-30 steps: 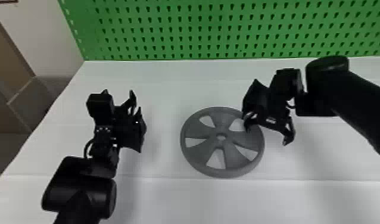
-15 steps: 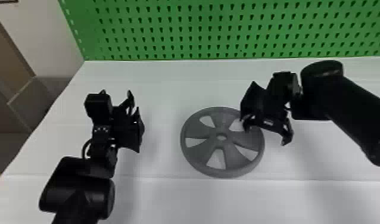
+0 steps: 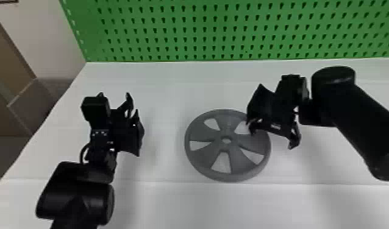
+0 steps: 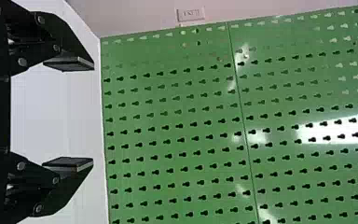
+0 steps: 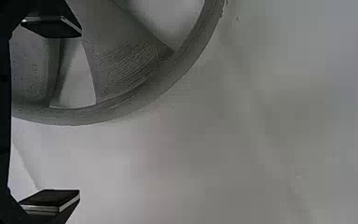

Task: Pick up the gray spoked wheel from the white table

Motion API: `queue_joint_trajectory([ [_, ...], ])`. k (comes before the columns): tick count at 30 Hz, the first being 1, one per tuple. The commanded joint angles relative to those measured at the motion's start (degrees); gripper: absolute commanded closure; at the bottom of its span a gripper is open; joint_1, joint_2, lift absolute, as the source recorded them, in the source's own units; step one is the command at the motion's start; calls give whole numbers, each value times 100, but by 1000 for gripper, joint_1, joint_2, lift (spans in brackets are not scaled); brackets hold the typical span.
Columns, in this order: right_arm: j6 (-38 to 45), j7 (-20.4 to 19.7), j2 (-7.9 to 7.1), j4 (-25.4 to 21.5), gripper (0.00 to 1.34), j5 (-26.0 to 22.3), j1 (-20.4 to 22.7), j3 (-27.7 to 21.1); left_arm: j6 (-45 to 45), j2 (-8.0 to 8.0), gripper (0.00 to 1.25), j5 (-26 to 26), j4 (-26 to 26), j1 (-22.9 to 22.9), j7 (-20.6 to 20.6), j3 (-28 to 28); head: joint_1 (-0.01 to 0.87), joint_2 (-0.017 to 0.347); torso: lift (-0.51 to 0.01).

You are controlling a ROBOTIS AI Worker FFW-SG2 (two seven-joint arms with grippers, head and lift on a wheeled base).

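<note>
**White table (image 3: 160, 207), green pegboard (image 3: 189, 33), one gray spoked wheel (image 3: 226, 122)**

So the table takes up most of the space, with the pegboard standing along its far edge. The wheel's lying flat on the tabletop, roughly mid-table. Right gripper (image 3: 271, 139) hangs over the wheel's right side, fingers (image 5: 58, 29) spread wide; can't tell if it's touching. Left gripper (image 3: 133, 103) is off to the wheel's left, well apart from it, also spread with nothing pinched.

Green perforated panel (image 3: 184, 26): upright, with rows of keyhole-shaped slots; glossy, with bright reflections. Pale wall (image 3: 55, 33): left of the panel in the head view. Rectangular plate (image 4: 190, 14): near the panel's edge, left wrist view.
</note>
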Motion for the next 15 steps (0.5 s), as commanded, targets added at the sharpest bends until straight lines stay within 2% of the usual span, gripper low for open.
queue_joint_trajectory([
  [1, 123, -107, -11, -485, 88, -129, 194, -2, 0, 3, 516, 0, -50, 34, 8, 50, 779, 110, -69],
  [5, 237, -371, 16, -872, 87, -208, 405, -274, 0, 3, 516, 0, -76, 61, 17, 85, 779, 110, -69],
  [10, 281, -687, -11, -1320, 88, -252, 651, -292, 0, -5, 516, 0, -120, 87, 35, 120, 779, 110, -69],
  [15, 281, -757, -28, -1540, 88, -340, 844, -423, 9, -5, 516, 0, -138, 105, 43, 138, 779, 110, -69],
])
